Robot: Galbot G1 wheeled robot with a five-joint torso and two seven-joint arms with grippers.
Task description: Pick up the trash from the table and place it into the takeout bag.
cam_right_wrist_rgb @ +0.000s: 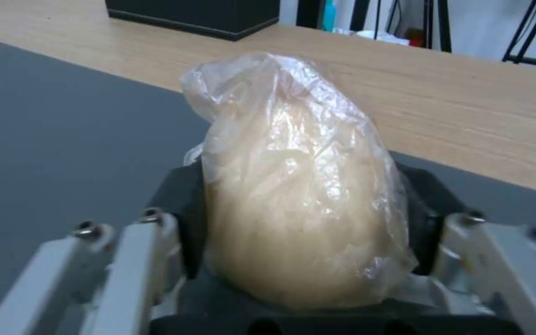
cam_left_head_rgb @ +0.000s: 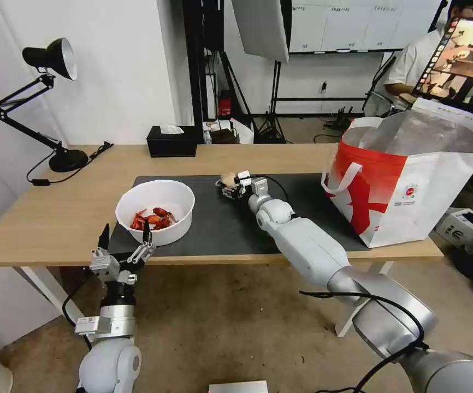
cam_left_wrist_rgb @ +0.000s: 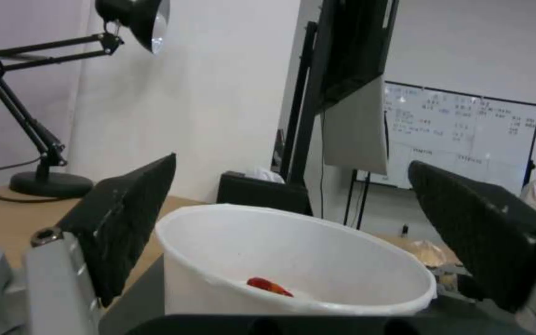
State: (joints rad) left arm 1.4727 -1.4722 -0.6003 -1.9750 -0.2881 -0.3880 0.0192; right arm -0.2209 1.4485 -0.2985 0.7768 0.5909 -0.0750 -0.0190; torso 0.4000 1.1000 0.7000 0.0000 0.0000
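The right arm is stretched forward and leftward over the large dark grey rectangular mat (cam_left_head_rgb: 214, 218) of the long light-wood table (cam_left_head_rgb: 56, 213), and the right gripper (cam_left_head_rgb: 229, 188) is pinched on the beige round lump in clear plastic wrap (cam_right_wrist_rgb: 299, 204) at the mat's far middle. The lump is held between the two black pads with its long axis running away from the wrist, its crumpled narrow end pointing toward the far table edge. The left arm is raised at the near table edge, and the left gripper (cam_left_head_rgb: 125, 236) is spread wide, fingers upward, just near of the white round bowl of red crayfish shells (cam_left_head_rgb: 155, 210). The large white and red takeout bag (cam_left_head_rgb: 406, 180) stands open at the right end.
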